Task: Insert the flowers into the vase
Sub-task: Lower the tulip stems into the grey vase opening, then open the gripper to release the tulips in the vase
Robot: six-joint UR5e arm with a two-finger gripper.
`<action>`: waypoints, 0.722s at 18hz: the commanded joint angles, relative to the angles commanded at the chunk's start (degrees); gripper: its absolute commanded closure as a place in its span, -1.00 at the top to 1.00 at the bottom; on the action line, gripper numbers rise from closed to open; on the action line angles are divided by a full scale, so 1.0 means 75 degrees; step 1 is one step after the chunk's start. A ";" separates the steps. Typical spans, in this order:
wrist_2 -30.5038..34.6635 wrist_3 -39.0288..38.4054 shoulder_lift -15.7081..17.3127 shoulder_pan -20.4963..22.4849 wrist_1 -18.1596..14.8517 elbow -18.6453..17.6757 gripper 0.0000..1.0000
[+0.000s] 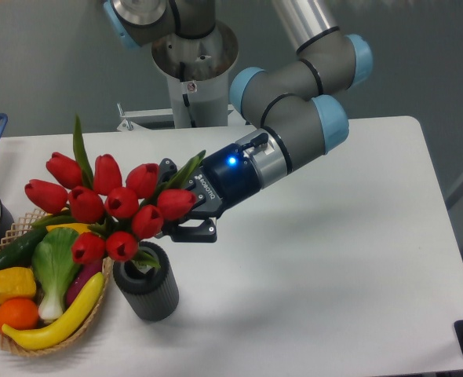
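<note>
Gripper mid-frame, clamped on flowers; blooms lean left over basket, stem ends at vase mouth, lower left of frame.

Flowers sit above the vase at near left, wicker basket left of it, gripper behind the blooms' right side.

red flowers tilted, over grey vase
</note>
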 joint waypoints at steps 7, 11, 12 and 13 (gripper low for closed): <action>0.0012 0.0656 -0.0222 -0.0012 0.0000 -0.0340 -0.97; 0.0012 0.1054 -0.0304 0.0011 0.0000 -0.0633 -0.93; 0.0023 0.1101 -0.0363 0.0011 0.0000 -0.0657 -0.92; 0.0023 0.1160 -0.0386 0.0023 0.0000 -0.0715 -0.91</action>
